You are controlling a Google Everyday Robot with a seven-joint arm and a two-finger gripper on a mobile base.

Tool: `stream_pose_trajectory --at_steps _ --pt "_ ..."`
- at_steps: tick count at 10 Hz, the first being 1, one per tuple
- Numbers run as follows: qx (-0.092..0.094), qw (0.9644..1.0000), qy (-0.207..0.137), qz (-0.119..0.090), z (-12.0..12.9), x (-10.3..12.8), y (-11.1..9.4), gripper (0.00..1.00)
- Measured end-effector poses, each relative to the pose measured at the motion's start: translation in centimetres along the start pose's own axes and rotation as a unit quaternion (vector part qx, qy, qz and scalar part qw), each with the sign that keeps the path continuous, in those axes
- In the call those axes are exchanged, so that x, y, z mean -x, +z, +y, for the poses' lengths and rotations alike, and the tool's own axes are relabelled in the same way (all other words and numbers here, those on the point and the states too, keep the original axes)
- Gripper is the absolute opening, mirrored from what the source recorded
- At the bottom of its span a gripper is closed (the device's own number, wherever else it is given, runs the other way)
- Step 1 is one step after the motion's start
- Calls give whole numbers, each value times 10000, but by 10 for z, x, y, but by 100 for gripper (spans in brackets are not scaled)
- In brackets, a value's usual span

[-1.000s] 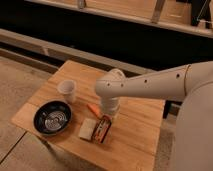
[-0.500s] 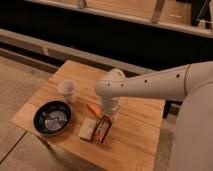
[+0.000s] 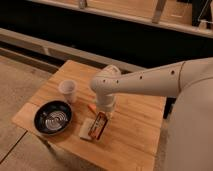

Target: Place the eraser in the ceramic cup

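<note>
The eraser point(image 3: 100, 125), a flat oblong block with a black rim and a reddish-brown face, is held by my gripper above the wooden table point(image 3: 135, 135) near its front middle. The ceramic cup point(image 3: 68, 90), small and white, stands upright at the table's left, well apart from the eraser. My gripper point(image 3: 105, 113) hangs from the white arm directly over the eraser's far end, its tips closed on it. The arm's wrist hides most of the gripper.
A wide black bowl with a spiral pattern point(image 3: 53, 117) sits at the front left. A pale beige block point(image 3: 87, 129) lies on the table below the raised eraser. A small orange piece point(image 3: 92, 108) lies just behind the block. A dark bench runs behind the table.
</note>
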Motion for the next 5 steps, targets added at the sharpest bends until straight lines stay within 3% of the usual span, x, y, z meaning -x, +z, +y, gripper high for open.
stream_pose_trajectory --at_steps 5 --pt "8 10000 0 -4 1 0 0 0"
